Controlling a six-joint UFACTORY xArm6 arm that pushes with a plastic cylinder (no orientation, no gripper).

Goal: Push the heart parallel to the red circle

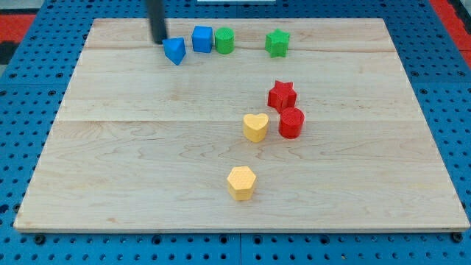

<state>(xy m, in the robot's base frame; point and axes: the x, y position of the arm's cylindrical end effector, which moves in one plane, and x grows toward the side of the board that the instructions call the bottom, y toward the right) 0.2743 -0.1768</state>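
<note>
The yellow heart [255, 126] lies near the board's middle, just left of the red circle [291, 123], with a small gap between them. The red star [281, 96] sits right above the red circle. My tip [158, 40] is near the view's top left, just left of the blue triangle [174, 51] and far from the heart.
A blue cube [202, 38] and a green circle [224, 40] sit side by side at the top. A green star [277, 43] lies to their right. A yellow hexagon [241, 182] lies below the heart. The wooden board [110, 162] ends on all sides on a blue pegboard.
</note>
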